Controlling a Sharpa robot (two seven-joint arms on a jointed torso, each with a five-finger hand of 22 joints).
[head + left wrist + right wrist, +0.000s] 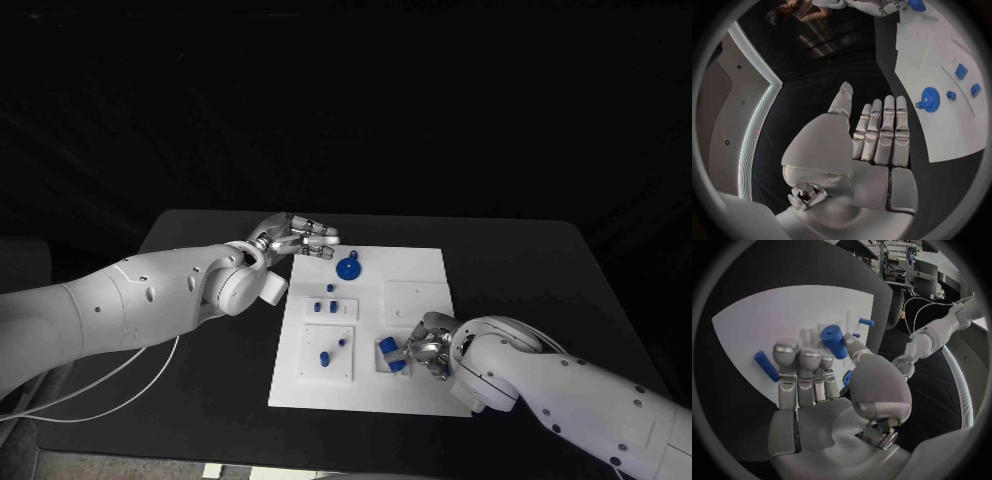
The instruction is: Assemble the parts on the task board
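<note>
right robot hand: the right robot hand (pixel 826 390) is seen closest, over the near right part of the task board (pixel 418 262); a blue cylinder (pixel 834 340) appears pinched between thumb and a fingertip, other fingers laid together.
held part: the cylinder is still held above the board, so it is not seated yet.
step advice: the cylinder is judged best kept upright and lowered straight; release only once it is felt to bottom out.
loose parts: a blue peg (pixel 766 365) lies flat just beside the fingers; a blue disc (pixel 348 268) sits nearer the far edge.
left robot hand: the left robot hand (pixel 873 137) is held flat and empty, fingers straight and together, at the board's far left corner.
edges: the right robot hand works near the board's right edge.
open room: bare counter (pixel 534 260) is left free to the right for a withdrawal.
</note>
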